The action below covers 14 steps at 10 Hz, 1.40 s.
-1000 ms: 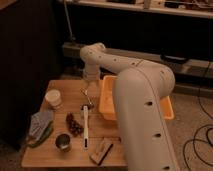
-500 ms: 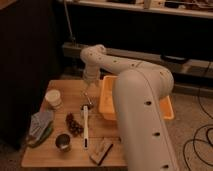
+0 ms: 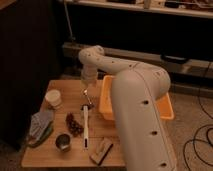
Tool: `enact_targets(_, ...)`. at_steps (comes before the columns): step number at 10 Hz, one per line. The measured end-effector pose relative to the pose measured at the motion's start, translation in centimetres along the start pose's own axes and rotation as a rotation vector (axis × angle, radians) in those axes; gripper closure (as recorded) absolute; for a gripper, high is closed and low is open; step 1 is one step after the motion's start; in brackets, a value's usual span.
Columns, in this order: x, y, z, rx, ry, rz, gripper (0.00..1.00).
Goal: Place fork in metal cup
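Slim shiny silver metal fork [image 3: 88, 98] lies on the far middle of the wooden surface [image 3: 50, 157]. Its long axis runs roughly far to near; which end bears the head cannot be told. The end effector [image 3: 87, 85] stays just over the fork's far end, having moved only slightly in the last second, its opening not discernible. The grasp appears still pending. The short dark grey metal cup [image 3: 63, 142] stands well apart, near-left.

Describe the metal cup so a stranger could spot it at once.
On the wooden table, go to the near left corner, away from the gripper hovering over the far side. The metal cup stands beside the grapes: short, dark and shiny, unlike the white cup farther back.
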Motion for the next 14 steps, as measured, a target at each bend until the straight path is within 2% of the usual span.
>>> enact_targets(7,-0.9,0.5,2.2,-0.025,-0.004,-0.013,0.35)
enact_targets(14,-1.2,0.1,4.0,-0.03,-0.011,-0.025,0.35)
